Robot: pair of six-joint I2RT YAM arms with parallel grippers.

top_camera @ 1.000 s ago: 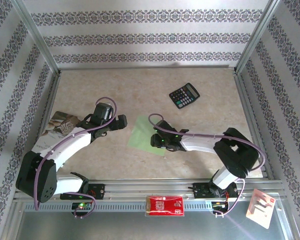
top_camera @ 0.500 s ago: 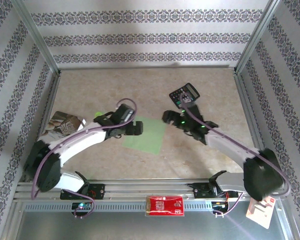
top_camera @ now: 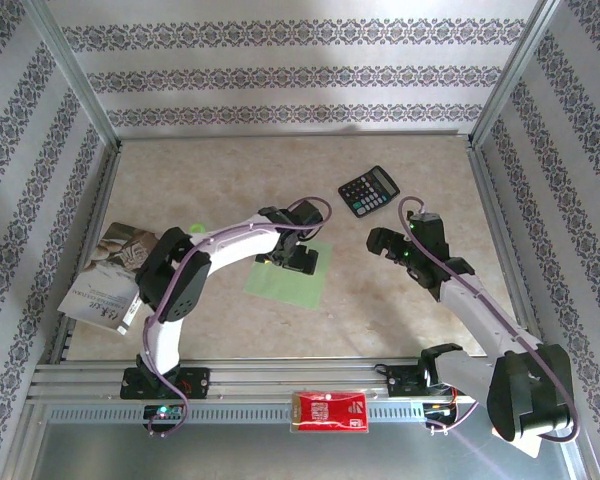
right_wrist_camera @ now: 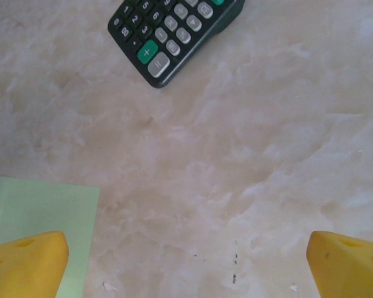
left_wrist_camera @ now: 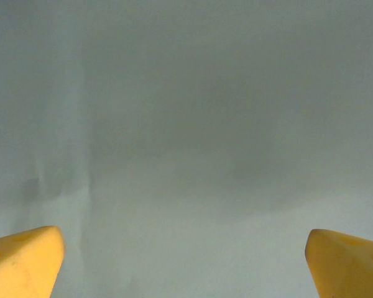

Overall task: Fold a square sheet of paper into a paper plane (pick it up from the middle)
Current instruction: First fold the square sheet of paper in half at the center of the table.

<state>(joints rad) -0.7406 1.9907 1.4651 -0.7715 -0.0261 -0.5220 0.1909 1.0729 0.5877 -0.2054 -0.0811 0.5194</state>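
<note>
the left gripper hangs over the square sheet of paper. its yellow fingertips are spread wide at the bottom corners of the wrist view, with nothing between them but pale green paper. i cannot tell whether the tips touch the sheet, though the wrist view looks close to it. a faint crease runs down the sheet on the left of that view. the right gripper is also spread wide and holds nothing. it hovers over bare table just off the sheet's right edge, with the black calculator further back.

the sheet lies flat near the middle of the table, under the left wrist. as far as can be seen it is unfolded, so there is no plane shape yet.

by its look the paper is very light, thin and limp. pushed sideways it will likely slide on the smooth tabletop, and pinched hard it will take stray creases. lying flat it offers no edge to grab, so the middle seems the place to take hold, closing the fingers down so a small ridge bunches up between them. a booklet lies well apart at the left.
</note>
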